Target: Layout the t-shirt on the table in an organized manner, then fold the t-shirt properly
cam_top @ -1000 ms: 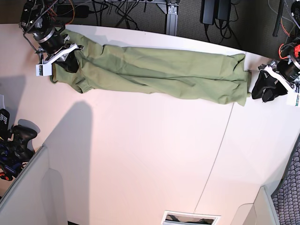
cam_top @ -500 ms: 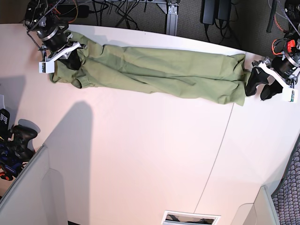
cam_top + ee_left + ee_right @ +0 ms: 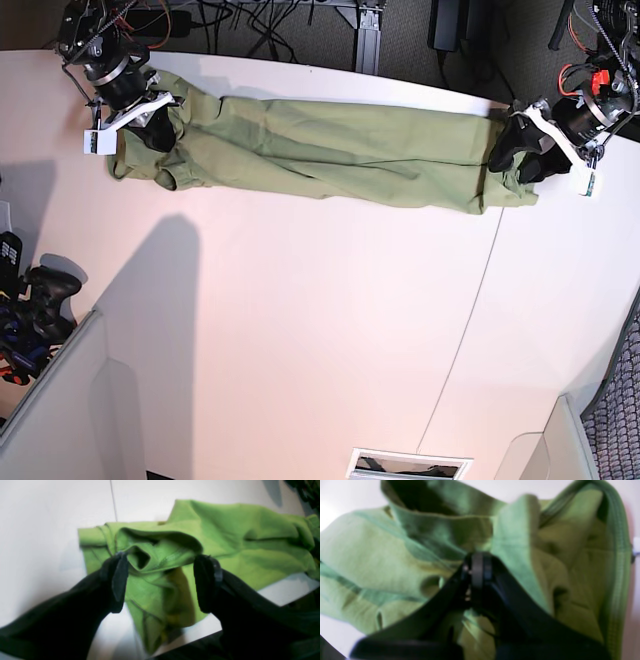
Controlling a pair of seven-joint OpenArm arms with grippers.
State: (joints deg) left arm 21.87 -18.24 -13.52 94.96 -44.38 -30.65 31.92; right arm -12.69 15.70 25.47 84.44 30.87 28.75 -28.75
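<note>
The olive-green t-shirt [image 3: 330, 150] lies stretched in a long wrinkled band along the far edge of the white table [image 3: 320, 330]. My right gripper [image 3: 155, 130] is at the shirt's left end. In the right wrist view the gripper [image 3: 477, 567] is shut on a fold of the cloth [image 3: 370, 555]. My left gripper [image 3: 515, 155] is over the shirt's right end, close to the table's far edge. In the left wrist view this gripper [image 3: 163, 582] is open, its fingers [image 3: 120, 580] straddling a raised fold of the shirt [image 3: 237, 535].
A thin dark seam [image 3: 480, 290] crosses the table on the right. A grey-white panel [image 3: 60, 410] stands at the near left corner, with dark gear [image 3: 30, 310] beside it. Cables [image 3: 280, 30] hang beyond the far edge. A white-framed slot [image 3: 408, 465] sits at the near edge.
My left gripper has moved from beside the shirt onto its right end, which has bunched inward. My right gripper has shifted slightly toward the far edge, still holding the left end.
</note>
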